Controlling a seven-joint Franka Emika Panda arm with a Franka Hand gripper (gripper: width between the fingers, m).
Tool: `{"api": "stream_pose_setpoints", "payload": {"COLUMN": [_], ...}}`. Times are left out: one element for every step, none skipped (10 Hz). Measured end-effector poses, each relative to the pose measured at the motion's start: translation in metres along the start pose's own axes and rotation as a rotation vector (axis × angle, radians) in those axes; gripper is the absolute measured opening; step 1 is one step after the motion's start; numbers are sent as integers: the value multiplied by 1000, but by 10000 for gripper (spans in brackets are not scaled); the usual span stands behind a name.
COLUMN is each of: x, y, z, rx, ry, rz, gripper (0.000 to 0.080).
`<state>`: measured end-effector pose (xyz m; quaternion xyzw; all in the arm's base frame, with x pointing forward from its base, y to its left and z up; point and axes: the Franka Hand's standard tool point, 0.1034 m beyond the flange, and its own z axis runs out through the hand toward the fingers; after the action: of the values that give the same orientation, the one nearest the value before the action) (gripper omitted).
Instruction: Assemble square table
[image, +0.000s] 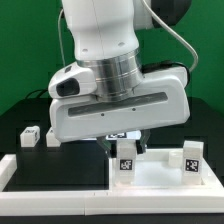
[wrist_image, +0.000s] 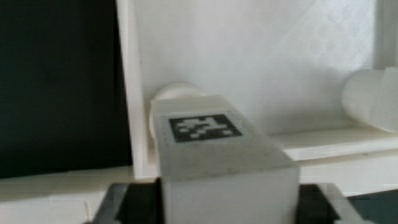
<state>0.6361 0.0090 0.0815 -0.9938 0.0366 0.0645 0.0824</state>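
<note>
wrist view shows the end effector (wrist_image: 217, 205) closed on a leg (wrist_image: 210, 150). the white block fills the gap between the two dark fingers, and its black-and-white tag faces the camera. its long axis runs straight on from the fingers, so the leg points away from the wrist toward the white tabletop (wrist_image: 267, 55) beyond it. the black counter (wrist_image: 63, 90) lies to one side of the tabletop's straight edge. a rounded white shape (wrist_image: 374, 95) sits at the picture's border; i cannot tell whether it is a socket or another leg.

in the exterior view the held leg (image: 127, 162) stands upright directly under the arm, over the corner of the tabletop (image: 160, 184) nearer the exterior view's left. whether its lower end already touches a socket is hidden by the block itself. a second leg (image: 191, 160) stands upright at the corner toward the exterior view's right, well apart from the held one. a third leg (image: 30, 135) lies loose on the counter (image: 60, 165) far to the exterior view's left.

the coming move seems to turn on the line straight down: the leg's axis has to meet the corner socket squarely, with no tilt, for it to seat.
</note>
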Motion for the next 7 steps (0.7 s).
{"api": "stream_pose_setpoints", "payload": {"x": [0, 0, 0, 0, 0, -2, -8], "y": [1, 1, 1, 2, 3, 4, 3], "z": [0, 0, 0, 0, 0, 0, 2], "rx": [-1, -2, -2, -2, 3, 23, 33], "ry": [0, 0, 0, 1, 8, 28, 30], "rz": [76, 127, 170, 245, 340, 477, 644], "gripper": [310, 310, 310, 310, 310, 310, 310]}}
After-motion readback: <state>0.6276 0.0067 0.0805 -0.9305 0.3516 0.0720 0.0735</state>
